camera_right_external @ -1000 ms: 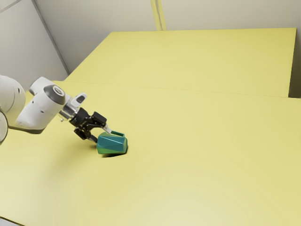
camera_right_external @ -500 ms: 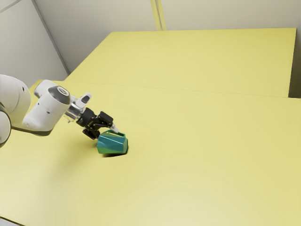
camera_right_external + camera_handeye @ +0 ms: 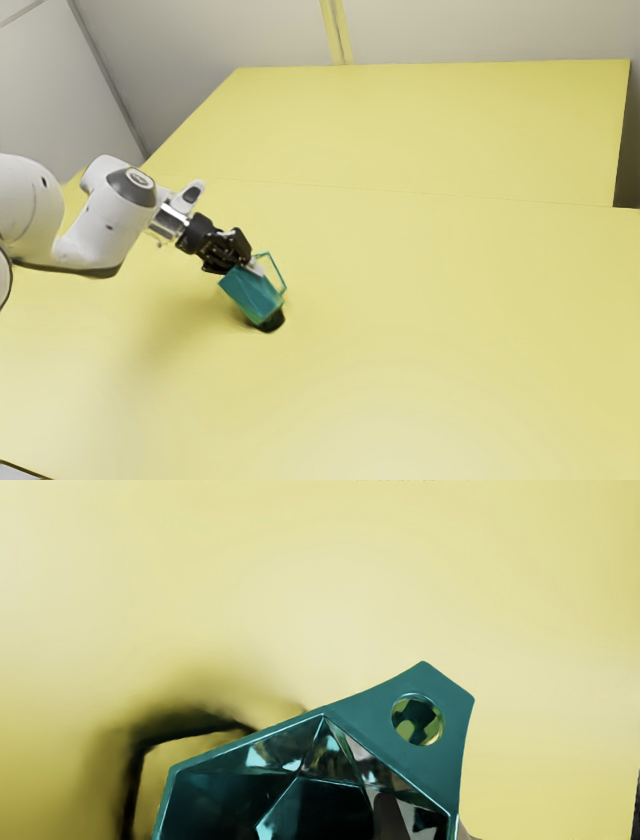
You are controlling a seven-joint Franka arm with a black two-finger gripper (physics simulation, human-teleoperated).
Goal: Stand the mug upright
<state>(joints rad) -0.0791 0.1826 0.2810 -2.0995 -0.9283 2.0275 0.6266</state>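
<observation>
From where I stand, the teal mug leans on a slant over the table, toward the exterior view's left; I can't tell whether its base touches. The black tool is pinching the mug's wall, 1 finger inside the opening. I'd guess it's light and stiff, its glossy facets slippery and perhaps brittle. That wall beside the handle seems a sensible hold, though the mug could pivot there, so I'd ease the base down gently. I count 1 mug, 1 handle, 1 tool, 1 table.
</observation>
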